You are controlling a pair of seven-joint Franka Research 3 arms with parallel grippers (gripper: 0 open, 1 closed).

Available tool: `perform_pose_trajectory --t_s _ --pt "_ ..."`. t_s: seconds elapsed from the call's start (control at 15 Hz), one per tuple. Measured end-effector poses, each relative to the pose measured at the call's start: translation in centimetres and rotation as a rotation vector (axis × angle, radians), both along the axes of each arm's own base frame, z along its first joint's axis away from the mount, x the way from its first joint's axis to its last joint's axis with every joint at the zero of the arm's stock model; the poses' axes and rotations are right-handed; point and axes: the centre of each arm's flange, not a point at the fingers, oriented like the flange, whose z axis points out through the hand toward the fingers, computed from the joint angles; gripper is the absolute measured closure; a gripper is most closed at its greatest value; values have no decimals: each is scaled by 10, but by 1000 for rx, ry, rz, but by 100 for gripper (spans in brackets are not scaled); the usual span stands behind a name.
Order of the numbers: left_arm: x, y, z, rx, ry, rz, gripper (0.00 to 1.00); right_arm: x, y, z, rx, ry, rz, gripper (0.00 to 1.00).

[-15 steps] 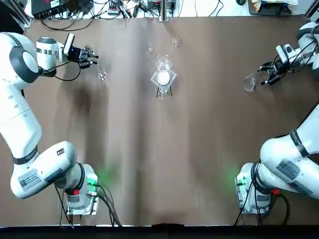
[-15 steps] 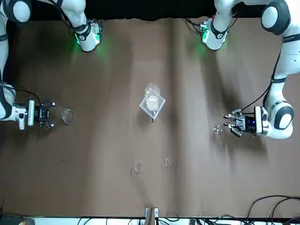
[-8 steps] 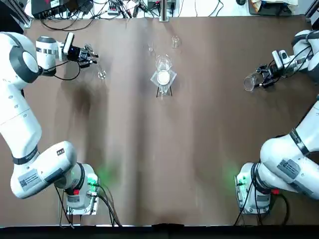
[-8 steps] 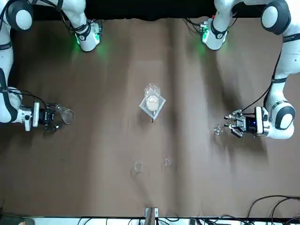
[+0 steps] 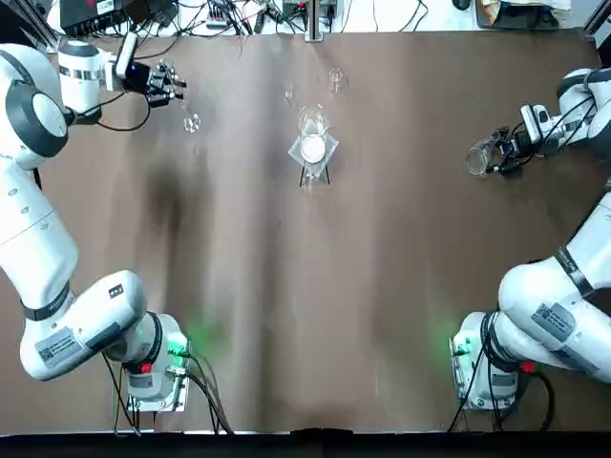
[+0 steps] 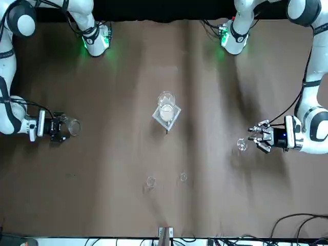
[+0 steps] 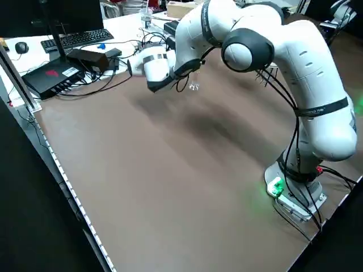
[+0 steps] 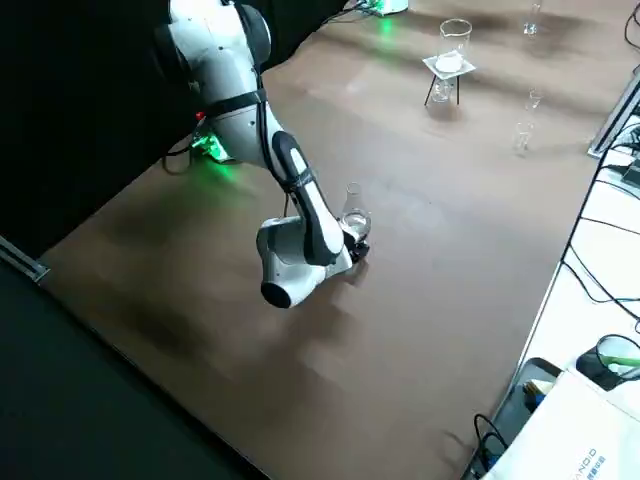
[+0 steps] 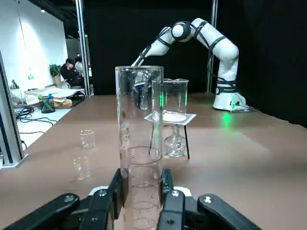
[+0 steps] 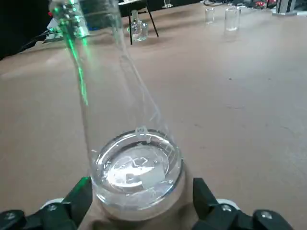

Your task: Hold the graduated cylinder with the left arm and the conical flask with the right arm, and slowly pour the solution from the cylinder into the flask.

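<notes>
Landmark: wide clear glass beaker [image 5: 313, 119] with a white disc, on a square-topped stand [image 9: 193, 116]; all places below are read from it, in the robot's directions
Graduated cylinder: tall, thin clear glass graduated cylinder [image 9: 141, 110], left of the beaker and a little farther out, well apart from it; looks upright; whether its foot touches the table, cannot tell
Left pincer: black two-finger left gripper [image 9: 145, 187], left of the beaker, closed in on the cylinder wall from both sides
Conical flask: clear glass conical flask [image 10: 139, 191] with a narrowing neck, well to the right of the beaker, upright
Right pincer: black two-finger right gripper [image 10: 143, 201], also right of the beaker, spread wide around the flask's base; no firm grip seen
Small glassware: two small clear glass vessels [image 9: 87, 139] [image 9: 81, 167], beyond the beaker, unused
Liquid: level in cylinder and flask, cannot tell
Done: cylinder in hand, by my reading; flask straddled
Step in hand: securing the flask, as I judge it
Left: close on the flask, bring both pieces together, line cylinder mouth over flask neck, tilt slowly
Progress: early; pour not begun, mouths far apart on opposite sides of the beaker
</notes>
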Motion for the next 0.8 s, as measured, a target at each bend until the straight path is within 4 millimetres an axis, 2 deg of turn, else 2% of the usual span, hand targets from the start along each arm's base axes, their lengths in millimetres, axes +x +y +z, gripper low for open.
perform_pose_trajectory --t_s 0.07,0.33,0.47,0.67,0.8 --pt "7 -12 15 18 6 5 66 -3 0 -3 22 -4 -2 7" --pt "19 -41 52 78 5 3 66 -8 8 -11 90 6 -9 7" --pt "25 -62 78 132 1 -3 66 -7 9 -11 96 6 -9 7" --pt "25 -99 116 243 -2 -1 66 -8 10 -10 105 6 -5 0" --pt "20 -124 137 301 -4 14 66 -8 12 -10 117 -16 9 0"
